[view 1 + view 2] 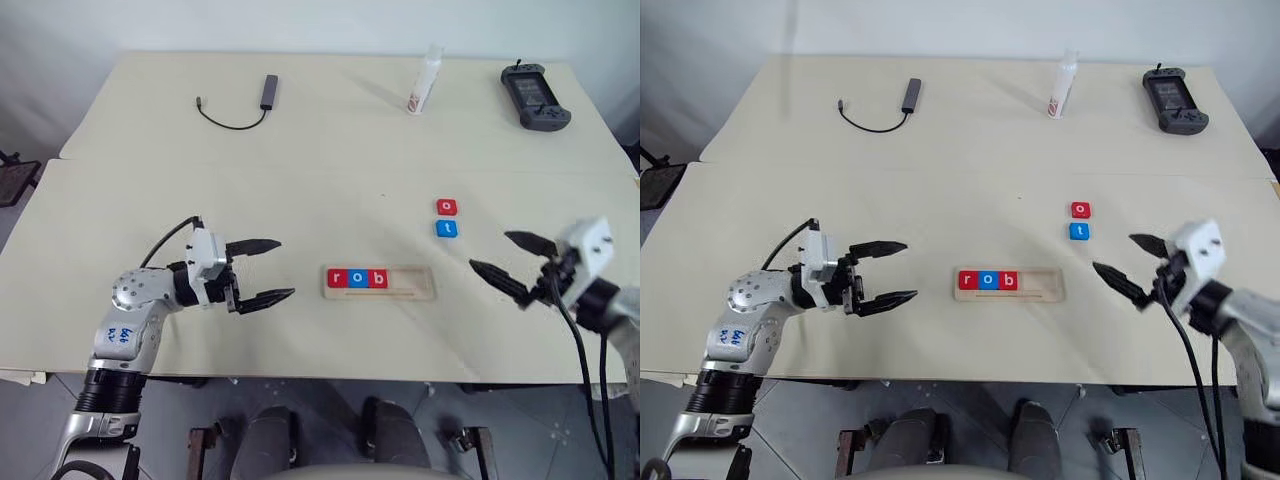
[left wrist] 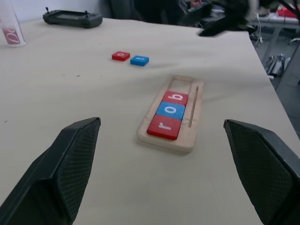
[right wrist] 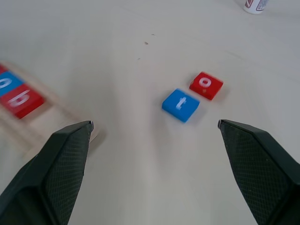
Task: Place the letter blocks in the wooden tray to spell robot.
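1. The scene is evenly and brightly lit; the cream table point(image 1: 330, 150) is rendered pale, without harsh glare.
2. Soft, faint shadows are cast under the bottle point(image 1: 424, 80) and just beside the loose blocks point(image 3: 192, 96).
3. Head views are sharp except for the blurred right arm and gripper.
4. In the right wrist view the wooden tray point(image 3: 47, 117) and its tiles are smeared by motion blur.
5. In the left wrist view the far background is blurred and darker.

Bench point(image 1: 320, 150): bare stretch between tray point(image 1: 379, 283) and loose blocks.
Tray: r, o, b fill the left; right end free.
Red o point(image 1: 447, 207), blue t point(image 1: 447, 229): just beside each other, bare bench all round.
Cable point(image 1: 240, 108), bottle point(image 1: 425, 80), controller point(image 1: 535, 97): far edge, well apart.
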Robot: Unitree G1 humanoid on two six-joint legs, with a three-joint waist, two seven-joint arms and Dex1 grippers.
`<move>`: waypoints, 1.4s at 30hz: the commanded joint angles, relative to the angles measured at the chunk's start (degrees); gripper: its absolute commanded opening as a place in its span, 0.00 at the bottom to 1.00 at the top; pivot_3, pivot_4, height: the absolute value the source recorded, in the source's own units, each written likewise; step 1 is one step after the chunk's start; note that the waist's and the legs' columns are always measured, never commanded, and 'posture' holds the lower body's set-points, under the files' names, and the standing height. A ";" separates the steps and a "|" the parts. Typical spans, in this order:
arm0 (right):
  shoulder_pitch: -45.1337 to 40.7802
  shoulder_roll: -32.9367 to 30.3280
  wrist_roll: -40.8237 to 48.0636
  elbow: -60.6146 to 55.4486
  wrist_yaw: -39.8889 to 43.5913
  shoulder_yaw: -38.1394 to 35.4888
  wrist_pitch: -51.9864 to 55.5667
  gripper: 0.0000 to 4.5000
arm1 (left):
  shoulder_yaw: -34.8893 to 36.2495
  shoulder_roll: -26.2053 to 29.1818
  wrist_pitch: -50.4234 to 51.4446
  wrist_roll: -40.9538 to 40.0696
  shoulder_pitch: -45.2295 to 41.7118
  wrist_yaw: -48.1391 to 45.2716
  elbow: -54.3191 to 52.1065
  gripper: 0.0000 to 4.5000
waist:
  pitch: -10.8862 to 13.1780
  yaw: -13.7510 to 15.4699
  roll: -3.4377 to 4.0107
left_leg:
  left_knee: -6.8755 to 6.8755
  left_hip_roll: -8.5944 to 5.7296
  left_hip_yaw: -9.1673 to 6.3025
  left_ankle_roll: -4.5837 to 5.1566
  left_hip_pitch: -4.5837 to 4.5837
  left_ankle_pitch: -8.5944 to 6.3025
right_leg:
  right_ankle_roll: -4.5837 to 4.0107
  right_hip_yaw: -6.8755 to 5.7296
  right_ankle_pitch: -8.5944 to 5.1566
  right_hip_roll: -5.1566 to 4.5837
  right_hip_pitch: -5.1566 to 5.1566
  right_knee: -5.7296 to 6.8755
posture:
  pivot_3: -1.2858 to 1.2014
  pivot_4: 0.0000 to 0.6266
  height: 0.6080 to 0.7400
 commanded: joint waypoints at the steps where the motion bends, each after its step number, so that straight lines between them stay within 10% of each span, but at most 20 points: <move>1: -9.79 -4.08 -4.14 2.84 -5.79 8.21 15.58 0.99 | -0.34 -1.07 -2.55 1.11 -0.07 0.47 0.18 1.00 | 0.00 -0.08 0.01 | 0.00 0.00 0.02 0.00 -0.02 0.00 | -0.01 0.01 0.00 -0.01 -0.02 0.00 | 0.52 0.24 1.00; 40: -42.33 17.37 -16.37 36.22 -31.59 13.03 24.37 0.99 | -0.98 -3.07 -1.45 0.98 2.48 4.98 -4.53 1.00 | 0.01 -1.64 0.03 | -0.10 -0.03 0.01 0.00 -0.20 0.00 | -0.01 -0.15 -0.01 -0.01 -0.08 -0.07 | 0.52 0.24 1.00; 42: -42.13 17.82 -16.75 36.51 -31.93 13.16 24.12 0.87 | -0.92 -2.92 -1.41 0.96 2.86 5.18 -4.93 1.00 | 0.00 -1.90 0.04 | -0.09 -0.02 0.01 -0.01 -0.19 0.00 | -0.01 -0.15 -0.01 -0.01 -0.08 -0.05 | 0.52 0.24 1.00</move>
